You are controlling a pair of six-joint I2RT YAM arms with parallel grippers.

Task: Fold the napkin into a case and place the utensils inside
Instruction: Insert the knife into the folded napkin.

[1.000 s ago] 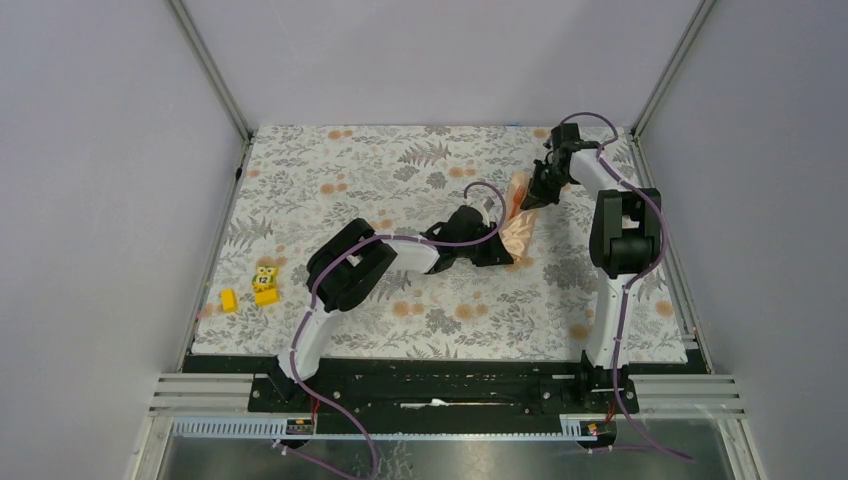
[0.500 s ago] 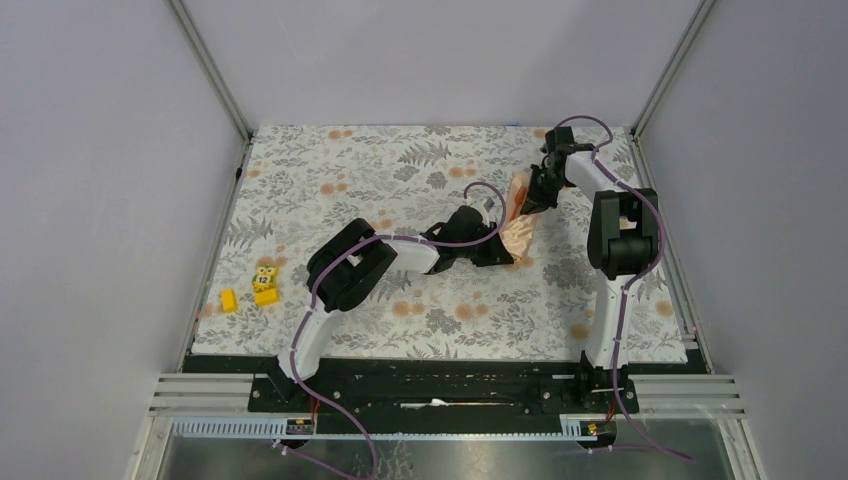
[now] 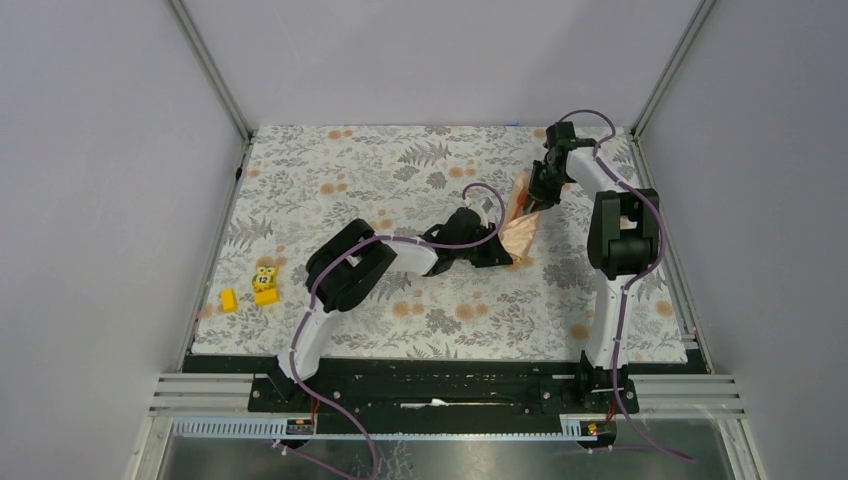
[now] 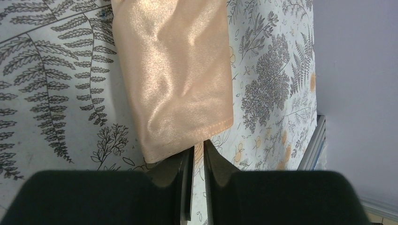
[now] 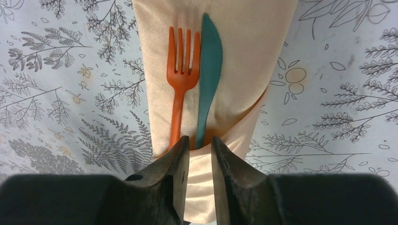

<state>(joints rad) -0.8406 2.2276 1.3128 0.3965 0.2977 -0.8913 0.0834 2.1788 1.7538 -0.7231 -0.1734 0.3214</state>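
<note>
Right gripper (image 5: 200,145) has drawn a touch toward the far edge since a second ago, and its jaws, closed then, now stand slightly apart. Left arm unchanged.

Surface: grey floral tablecloth (image 3: 400,200) over the whole table. Plain grey walls on three sides, with aluminium posts (image 3: 210,70) at the far corners.

Elsewhere: two small yellow blocks (image 3: 229,299) near the left edge, well apart from the work. The larger one (image 3: 265,285) has a printed face.

Case (image 5: 244,56): peach cloth, far right of the table, lying lengthwise between the two grippers. An orange-red fork (image 5: 180,70) and a teal knife (image 5: 209,61) lie side by side on it, handles slipped under the pocket fold. The right fingertips hover at that fold (knife handle visible in the gap).

Left gripper (image 4: 197,150): jaws nearly together, only a thin slit, tips at the case's near edge. Whether they pinch cloth, cannot tell.

Obstructions: from above, the left wrist hides the case's near end. A purple cable (image 3: 480,190) arcs beside it.
</note>
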